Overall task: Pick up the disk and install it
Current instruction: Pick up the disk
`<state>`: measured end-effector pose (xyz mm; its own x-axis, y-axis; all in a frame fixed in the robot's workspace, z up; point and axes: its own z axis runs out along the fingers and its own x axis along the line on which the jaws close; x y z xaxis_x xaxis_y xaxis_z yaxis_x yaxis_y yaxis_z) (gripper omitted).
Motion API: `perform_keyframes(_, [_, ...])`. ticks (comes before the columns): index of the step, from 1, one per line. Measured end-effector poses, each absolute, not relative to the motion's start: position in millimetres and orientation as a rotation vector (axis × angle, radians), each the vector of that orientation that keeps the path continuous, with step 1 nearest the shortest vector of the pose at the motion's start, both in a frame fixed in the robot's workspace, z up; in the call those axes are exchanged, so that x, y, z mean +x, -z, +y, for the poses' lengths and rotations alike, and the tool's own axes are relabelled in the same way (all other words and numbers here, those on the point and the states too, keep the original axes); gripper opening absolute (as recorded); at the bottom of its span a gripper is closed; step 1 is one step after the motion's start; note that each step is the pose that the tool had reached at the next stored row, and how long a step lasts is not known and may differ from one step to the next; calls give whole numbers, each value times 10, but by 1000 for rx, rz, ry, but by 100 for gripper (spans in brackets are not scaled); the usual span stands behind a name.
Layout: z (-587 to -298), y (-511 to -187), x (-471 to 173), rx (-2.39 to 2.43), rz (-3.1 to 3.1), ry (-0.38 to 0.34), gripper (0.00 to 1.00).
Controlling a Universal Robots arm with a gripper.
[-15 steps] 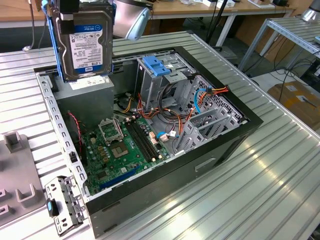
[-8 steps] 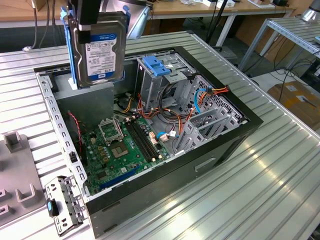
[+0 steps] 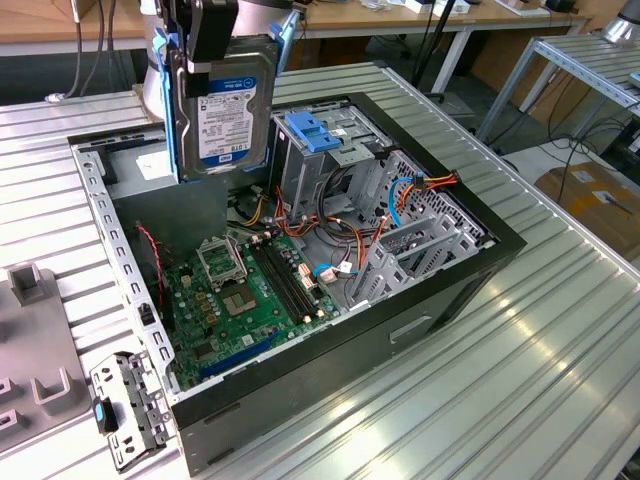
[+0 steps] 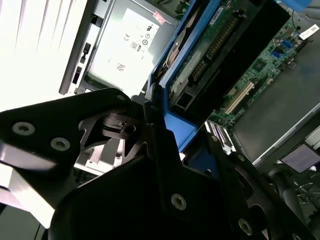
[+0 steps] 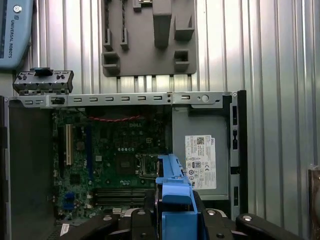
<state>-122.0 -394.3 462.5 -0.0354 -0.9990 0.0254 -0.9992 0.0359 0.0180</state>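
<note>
The disk (image 3: 225, 105), a dark hard drive with a white label and bright blue side rails, hangs upright above the back of the open computer case (image 3: 460, 290), clear of everything in it. My gripper (image 3: 205, 30) is shut on the disk's upper end. In the second wrist view the black fingers (image 4: 150, 145) clamp the blue rail (image 4: 172, 112), with the drive's circuit board (image 4: 215, 40) facing the camera. In the first wrist view the blue rail (image 5: 174, 197) sticks out between the fingers, above the motherboard (image 5: 110, 165).
A tall grey drive cage with a light blue handle (image 3: 315, 130) stands inside the case, beside cables (image 3: 400, 200) and the green motherboard (image 3: 250, 290). A perforated bracket with a blue clip (image 3: 125, 410) and a grey fixture (image 3: 30, 380) lie on the ribbed table at the exterior view's left.
</note>
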Motion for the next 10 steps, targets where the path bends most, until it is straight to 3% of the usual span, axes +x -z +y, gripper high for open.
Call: perform_keyframes(10, [-3962,-4620,-1216,2160,-2239,-8,37])
